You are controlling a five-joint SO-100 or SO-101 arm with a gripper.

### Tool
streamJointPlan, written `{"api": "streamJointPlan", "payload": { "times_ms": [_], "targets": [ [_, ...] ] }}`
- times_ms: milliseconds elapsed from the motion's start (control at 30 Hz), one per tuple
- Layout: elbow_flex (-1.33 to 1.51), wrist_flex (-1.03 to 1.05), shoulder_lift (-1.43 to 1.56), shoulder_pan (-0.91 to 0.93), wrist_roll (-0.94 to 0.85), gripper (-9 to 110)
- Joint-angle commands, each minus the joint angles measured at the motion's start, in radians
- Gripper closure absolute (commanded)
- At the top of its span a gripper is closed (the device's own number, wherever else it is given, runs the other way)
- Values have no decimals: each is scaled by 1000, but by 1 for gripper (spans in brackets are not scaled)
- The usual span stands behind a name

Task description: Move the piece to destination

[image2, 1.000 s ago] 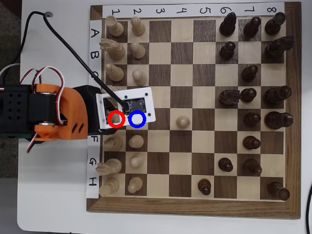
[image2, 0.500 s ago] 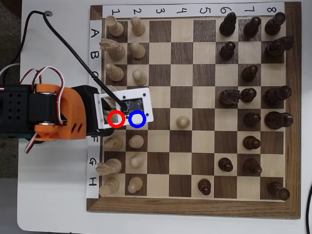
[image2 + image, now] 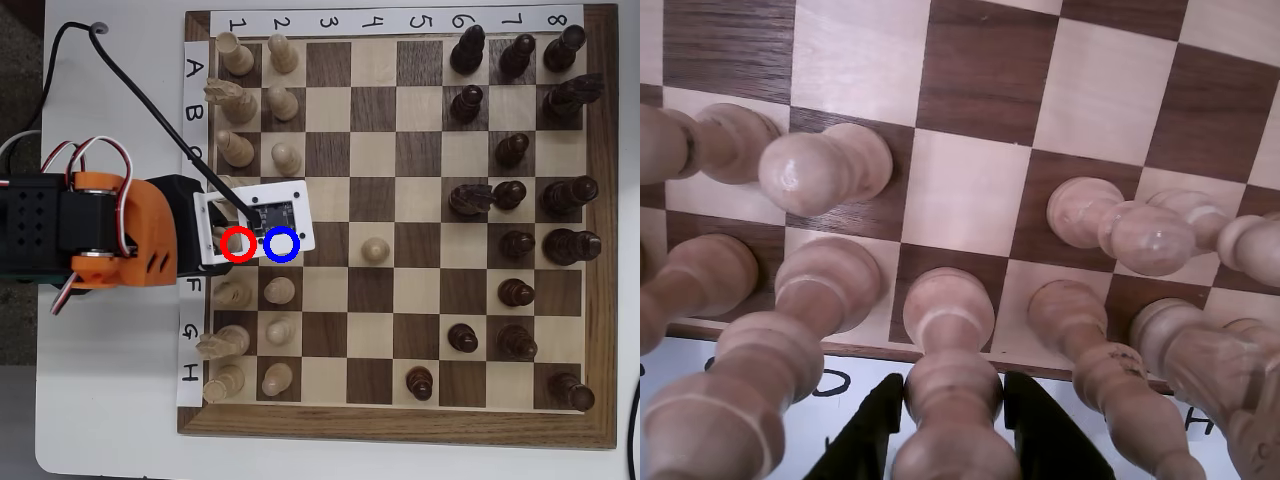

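Orange servo arm (image 3: 110, 235) reached in from the overhead view's left edge, its white camera plate (image 3: 262, 220) covering the board's left-edge squares. In the wrist view, the black two-finger gripper (image 3: 954, 425) straddled the tall pale cream wooden chess piece (image 3: 950, 400), fingers (image 3: 872, 430) close at either side; whether they pinched it, I could not tell. Just right of the red-ringed square (image 3: 238, 244) lay the blue-ringed light-wood square (image 3: 283, 245).
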Motion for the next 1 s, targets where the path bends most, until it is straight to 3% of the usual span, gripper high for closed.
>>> {"api": "streamJointPlan", "payload": {
  "times_ms": [0, 967],
  "targets": [
    [-18, -2, -3, 5, 3, 90],
    [-28, -6, -21, -3, -12, 85]
  ]
}}
